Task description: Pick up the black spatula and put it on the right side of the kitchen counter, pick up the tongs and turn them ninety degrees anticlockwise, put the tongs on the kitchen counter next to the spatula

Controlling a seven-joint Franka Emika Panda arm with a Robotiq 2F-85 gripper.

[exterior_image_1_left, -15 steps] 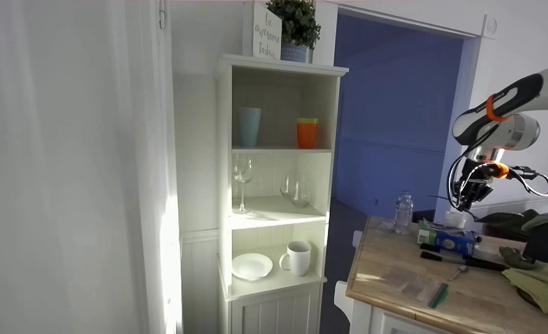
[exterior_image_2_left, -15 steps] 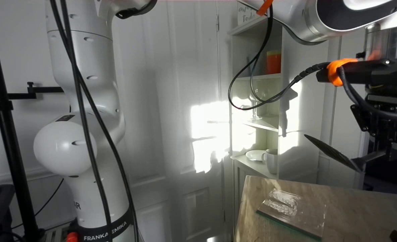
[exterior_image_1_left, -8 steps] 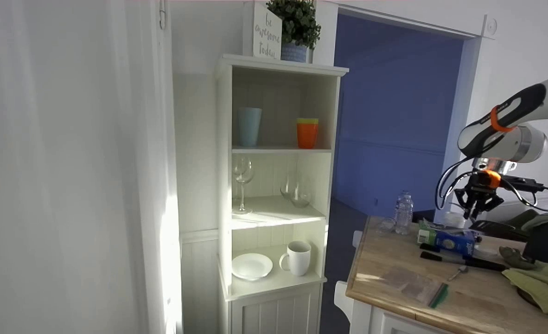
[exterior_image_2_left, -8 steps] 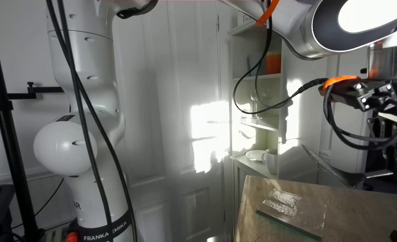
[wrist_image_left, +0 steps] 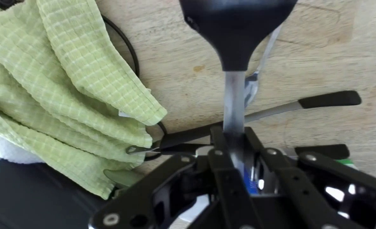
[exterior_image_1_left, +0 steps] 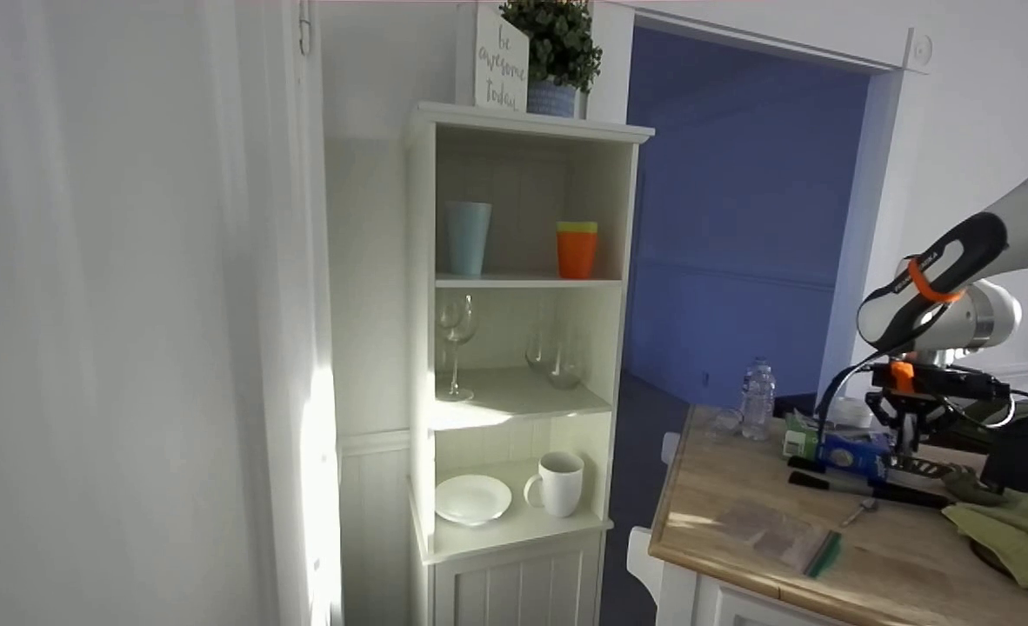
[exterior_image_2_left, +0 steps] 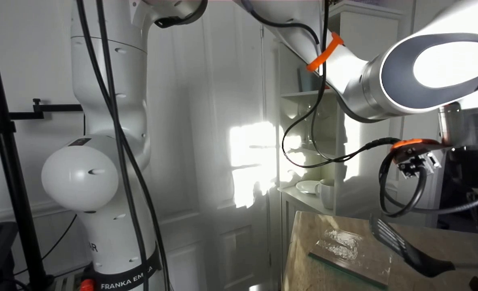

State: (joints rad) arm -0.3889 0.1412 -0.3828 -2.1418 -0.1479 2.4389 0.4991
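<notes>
Arm [exterior_image_1_left: 984,252] slopes over the kitchen counter [exterior_image_1_left: 914,574], its tool [wrist_image_left: 234,132] pointing down, gripping the black spatula [wrist_image_left: 235,57]

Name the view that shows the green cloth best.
Wrist view. The green cloth fills much of its left side, checked weave readable, hardly blocked by the end effector, though cropped by the frame. An exterior view has the green cloth small, weave indistinct, cropped at the right edge. Nothing of it shows elsewhere.

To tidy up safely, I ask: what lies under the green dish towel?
A black curved rim peeks out from under the green dish towel; the rest is covered, so I cannot name it.
</notes>
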